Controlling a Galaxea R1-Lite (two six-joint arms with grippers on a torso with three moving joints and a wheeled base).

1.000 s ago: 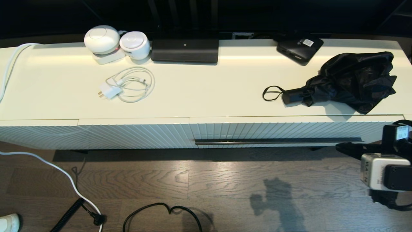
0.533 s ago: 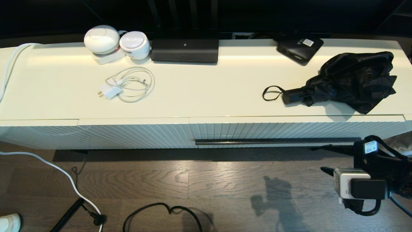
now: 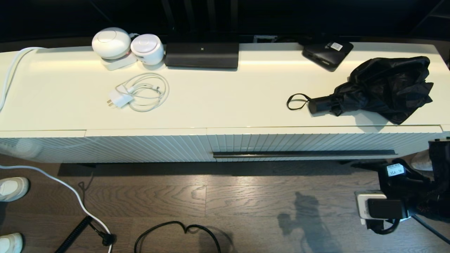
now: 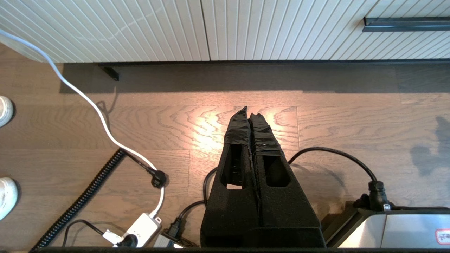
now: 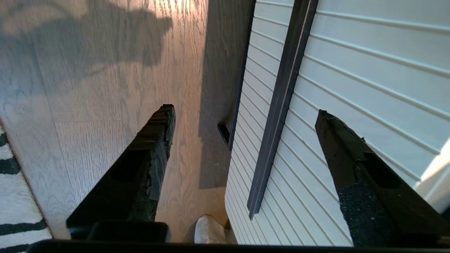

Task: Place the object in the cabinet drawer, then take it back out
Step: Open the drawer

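Observation:
The black folding umbrella (image 3: 385, 86) lies on the right of the cabinet top, its short handle (image 3: 318, 104) and wrist loop (image 3: 297, 102) pointing left. Below it the cabinet drawer (image 3: 316, 142) is shut, its long dark bar handle (image 3: 304, 153) running along the ribbed front. My right gripper (image 3: 367, 168) hangs low in front of the drawer's right end, open and empty. In the right wrist view the right gripper (image 5: 245, 111) frames the bar handle (image 5: 281, 105) without touching it. My left gripper (image 4: 251, 112) is shut on nothing, over the floor.
On the cabinet top are a black rectangular device (image 3: 202, 55), a flat black box (image 3: 327, 52), two white round devices (image 3: 112, 44) and a coiled white charger (image 3: 140, 92). Cables (image 3: 175, 228) cross the wooden floor. White shoes (image 3: 12, 188) stand at the left.
My right arm has dropped lower but stayed near the drawer's right end. A second white shoe has stepped into view at the left. The umbrella and drawer have not moved.

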